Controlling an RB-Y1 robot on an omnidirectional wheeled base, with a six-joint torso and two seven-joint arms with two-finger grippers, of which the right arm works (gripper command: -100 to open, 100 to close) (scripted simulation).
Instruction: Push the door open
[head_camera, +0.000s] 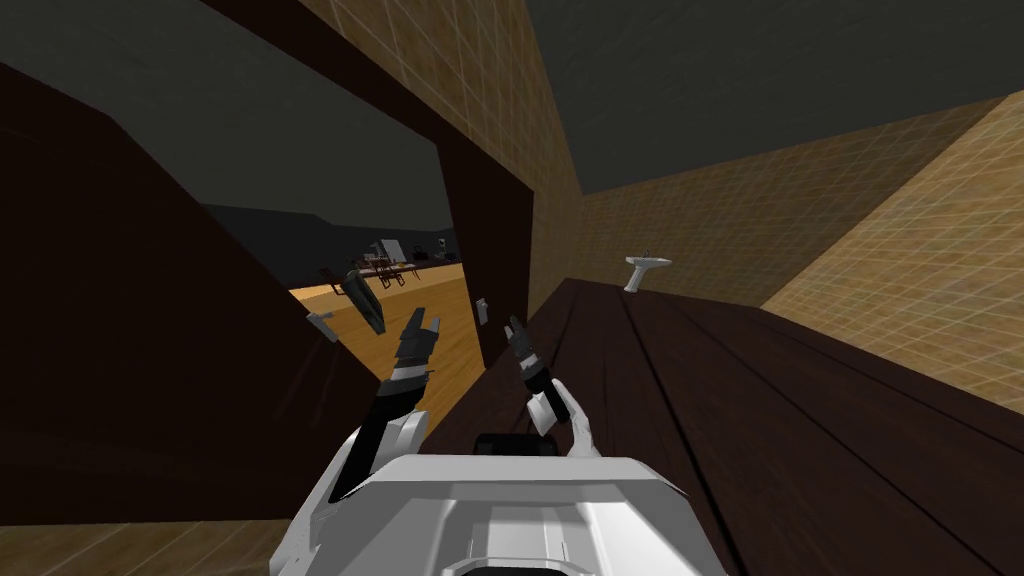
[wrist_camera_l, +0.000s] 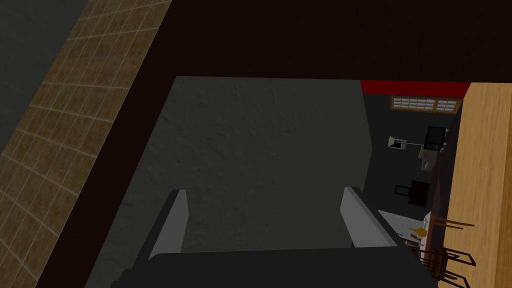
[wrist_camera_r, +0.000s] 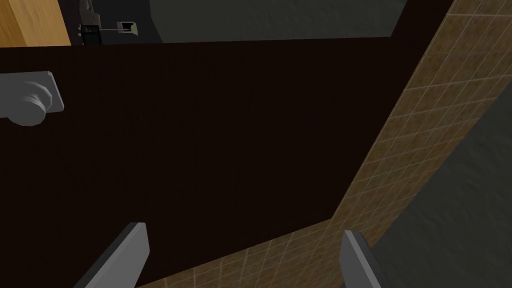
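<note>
A dark brown door leaf (head_camera: 150, 380) stands swung aside on the left, with a grey handle (head_camera: 321, 323) at its edge. A second dark brown panel (head_camera: 492, 250) with a grey handle (head_camera: 482, 309) stands at the right of the opening. My left gripper (head_camera: 420, 322) is open in the gap between them; in its wrist view the left gripper (wrist_camera_l: 267, 220) holds nothing and faces through the doorway. My right gripper (head_camera: 515, 328) is open, close to the right panel (wrist_camera_r: 200, 140), whose handle (wrist_camera_r: 30, 97) lies off to one side. The right gripper (wrist_camera_r: 242, 255) holds nothing.
Beyond the opening lies a light wood floor (head_camera: 440, 300) with tables and chairs (head_camera: 385, 268). A dark slanted object (head_camera: 365, 300) stands just past the threshold. Tiled walls (head_camera: 760, 230) enclose this dark plank floor (head_camera: 760, 400). A white pedestal sink (head_camera: 645, 268) stands at the far wall.
</note>
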